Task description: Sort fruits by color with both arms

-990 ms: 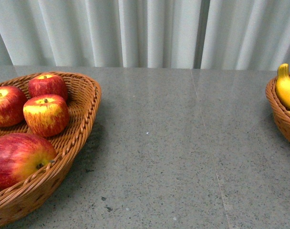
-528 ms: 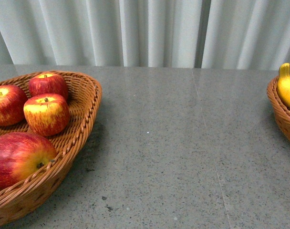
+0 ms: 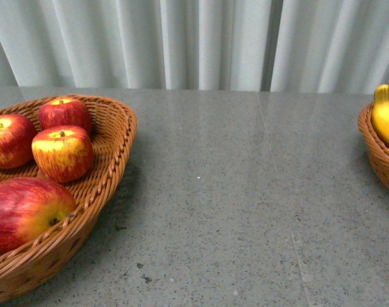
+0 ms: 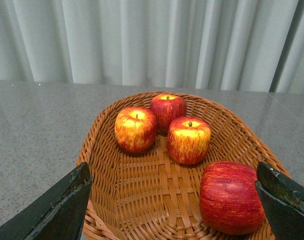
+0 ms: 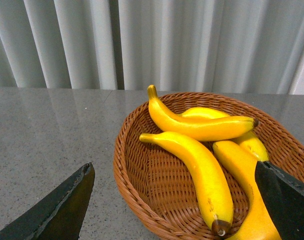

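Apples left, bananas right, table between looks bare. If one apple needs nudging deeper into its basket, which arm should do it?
Left, probably. The left gripper hangs open over the apple basket, nothing between its jaws. The right gripper faces the bananas.

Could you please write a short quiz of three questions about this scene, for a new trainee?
1. How many apples lie in the left basket?
2. True or false: a banana lies on the table between the baskets.
3. The left gripper's jaws stand: A) wide apart and empty, B) closed on an apple.

Key: 1. four; 2. false, all bananas are in the right basket; 3. A.
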